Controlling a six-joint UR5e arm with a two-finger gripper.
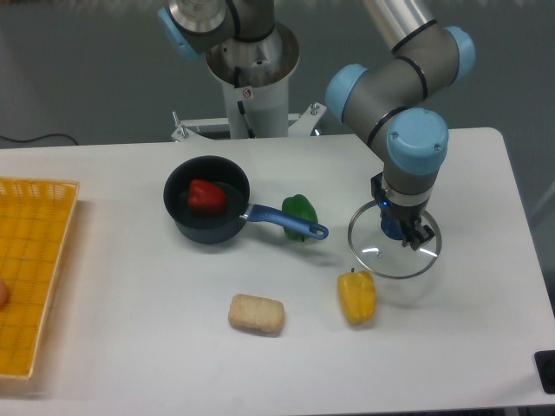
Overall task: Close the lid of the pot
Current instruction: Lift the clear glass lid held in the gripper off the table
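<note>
Three peppers [206, 196], one pot [206, 210], one lid [395, 245], one bread roll [257, 314], one basket [35, 269].

Hidden and cut-off parts around the lid

The gripper [405, 232] covers the lid [395, 242] knob, but it is holding the lid above the table. Far left of the lid, the yellow basket [30, 269] runs off the edge; behind it, the arm's upper links are cropped.

Dark pot [206, 213], blue handle [286, 224]; yellow basket [30, 277].
</note>
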